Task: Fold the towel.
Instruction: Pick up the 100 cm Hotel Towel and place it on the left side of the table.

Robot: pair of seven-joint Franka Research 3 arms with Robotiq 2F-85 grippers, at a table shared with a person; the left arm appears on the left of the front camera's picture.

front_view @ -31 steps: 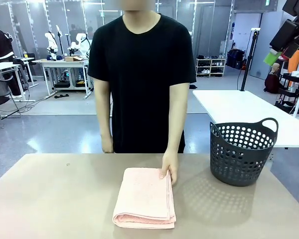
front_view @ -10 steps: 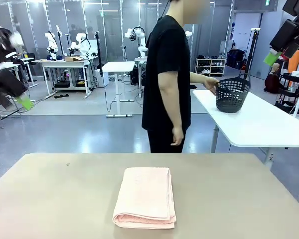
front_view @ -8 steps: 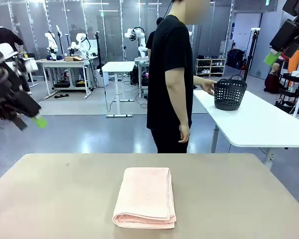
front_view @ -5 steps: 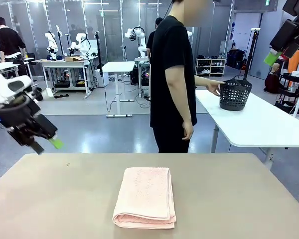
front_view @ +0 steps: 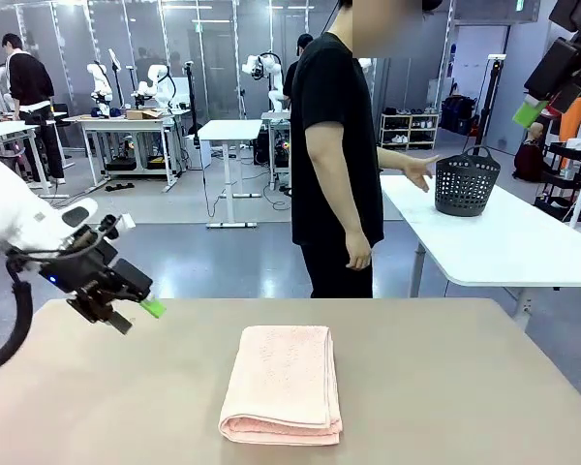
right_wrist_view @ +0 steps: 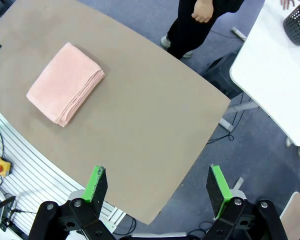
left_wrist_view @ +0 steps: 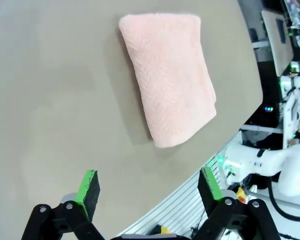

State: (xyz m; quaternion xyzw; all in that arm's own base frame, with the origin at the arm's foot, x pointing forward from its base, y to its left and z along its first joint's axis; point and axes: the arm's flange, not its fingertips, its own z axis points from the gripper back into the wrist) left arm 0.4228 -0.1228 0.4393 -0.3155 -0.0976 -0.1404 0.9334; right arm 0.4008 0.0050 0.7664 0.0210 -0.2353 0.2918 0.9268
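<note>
Towel (front_view: 282, 383), pale pink, folded into a neat flat rectangle

Robotics lab: robot-arm workbenches (front_view: 126, 123).

The left gripper (front_view: 134, 312) is coming down toward the table (front_view: 465, 387), jaws wide apart, nearing the towel (front_view: 283, 382). The person (front_view: 337, 155) is setting a basket (front_view: 467, 181) on the white table (front_view: 523, 242).

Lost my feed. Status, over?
Left gripper open, above table's left side. Right gripper open, high. Towel folded, untouched, nothing around it.
</note>
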